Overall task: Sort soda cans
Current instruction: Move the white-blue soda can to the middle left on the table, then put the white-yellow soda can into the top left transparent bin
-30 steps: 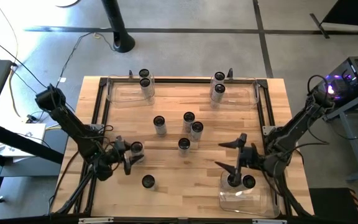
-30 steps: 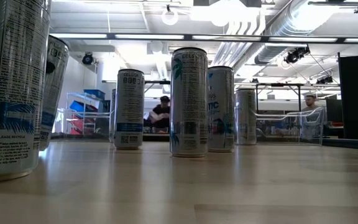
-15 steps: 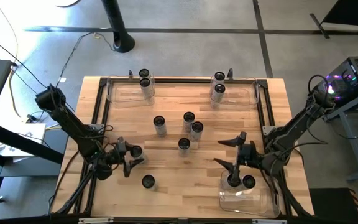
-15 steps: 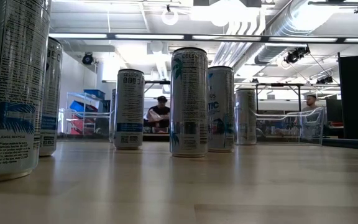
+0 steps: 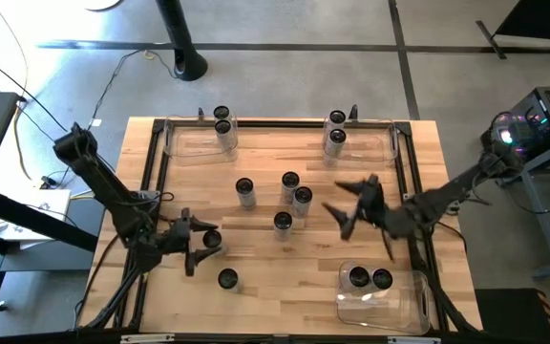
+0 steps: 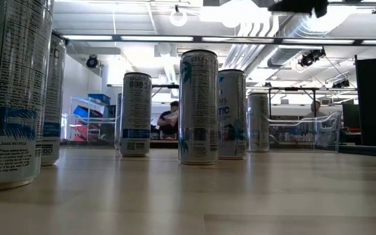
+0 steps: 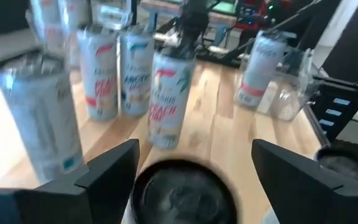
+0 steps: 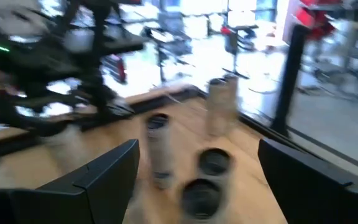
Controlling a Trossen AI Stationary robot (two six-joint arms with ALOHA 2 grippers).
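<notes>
Several soda cans with dark tops stand upright on the wooden table: a middle group, one near the front, and pairs in three clear bins. My left gripper is open at the near left. Its fingers stand on either side of one upright can, whose dark top shows between them in the left wrist view. My right gripper is open and empty, up in the air right of the middle group. It shows at the top of the low view.
Clear bins stand at the far left, far right and near right, each with two cans. A dark frame runs along the table's edges. Bare wood lies at the near middle. People show in the room behind.
My right gripper has moved from above the near-right bin and gone toward the table's far side and middle, leaving a can standing in the bin. The can between my left gripper's fingers was tilted in the low view and now stands upright on the table.
</notes>
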